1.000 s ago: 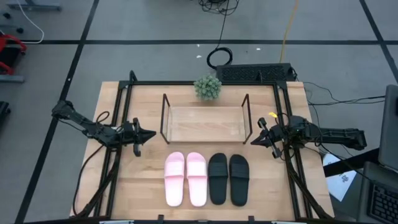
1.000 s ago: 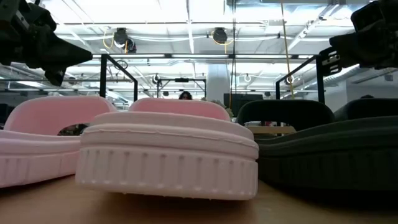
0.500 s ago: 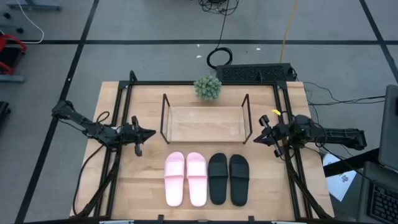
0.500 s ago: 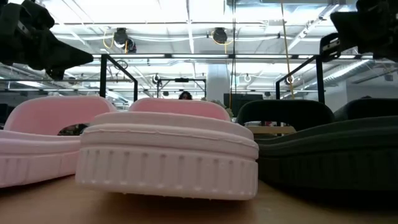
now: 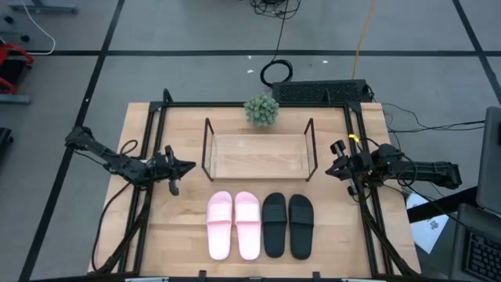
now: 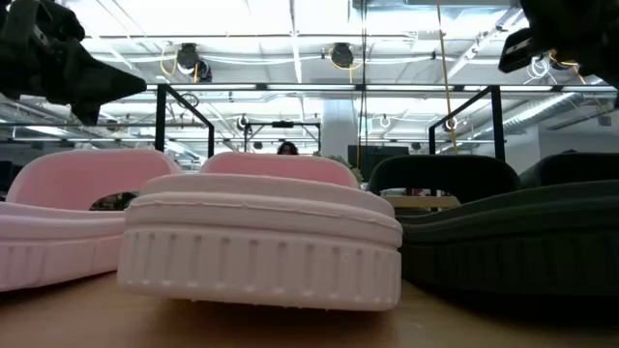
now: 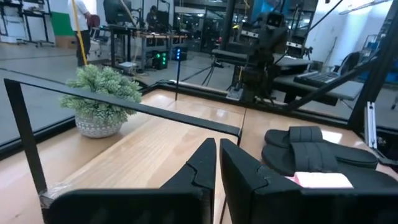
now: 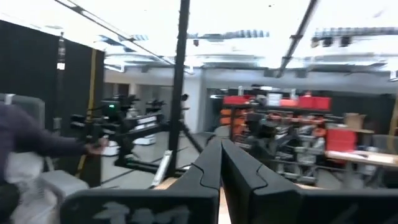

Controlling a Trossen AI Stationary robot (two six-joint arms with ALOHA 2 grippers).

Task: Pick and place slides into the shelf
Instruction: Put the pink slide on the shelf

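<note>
Before the shelf (image 5: pixel 258 156), slides (image 5: pixel 260 225) point toes toward it.

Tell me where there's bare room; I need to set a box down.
Bare: the shelf board, and tabletop left of the pink slides and right of the black slides. Crowded: the slide row.

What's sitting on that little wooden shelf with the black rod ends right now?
Nothing shows on the shelf: from above its whole board is bare wood. All four slides lie on the table in front of it, and a small potted plant stands behind it.
</note>
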